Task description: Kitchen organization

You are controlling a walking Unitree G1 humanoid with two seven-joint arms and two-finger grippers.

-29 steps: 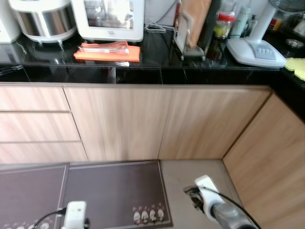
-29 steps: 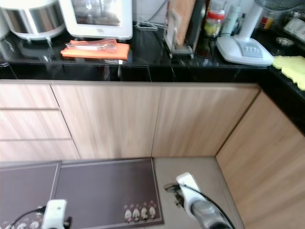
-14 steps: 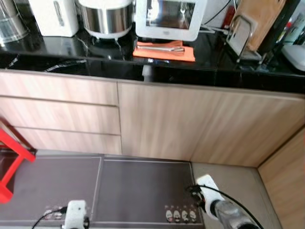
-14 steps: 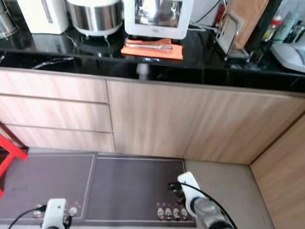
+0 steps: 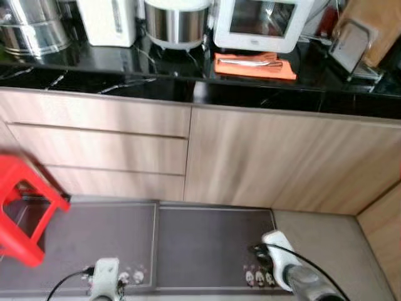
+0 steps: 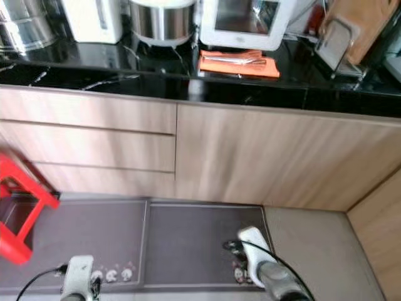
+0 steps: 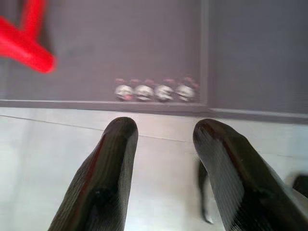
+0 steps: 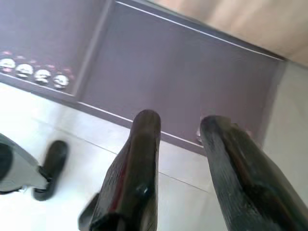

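Your left pincer (image 7: pixel 161 163) hangs low with its fingers spread and nothing between them, over pale floor just short of the grey floor mat (image 7: pixel 144 43); your right pincer (image 8: pixel 178 163) is likewise spread and empty above the same mat's edge. Both arms look idle because you are walking, not reaching. Further out, a red stool (image 5: pixel 22 207) stands on the mat at your left, before the wooden drawers (image 5: pixel 100 150). Up on the black surface (image 5: pixel 125 84) wait the things to organise: an orange cloth (image 5: pixel 254 66) carrying tongs (image 5: pixel 247 61), lying just in front of a white appliance (image 5: pixel 263 22), beside a steel cooker (image 5: pixel 177 22).
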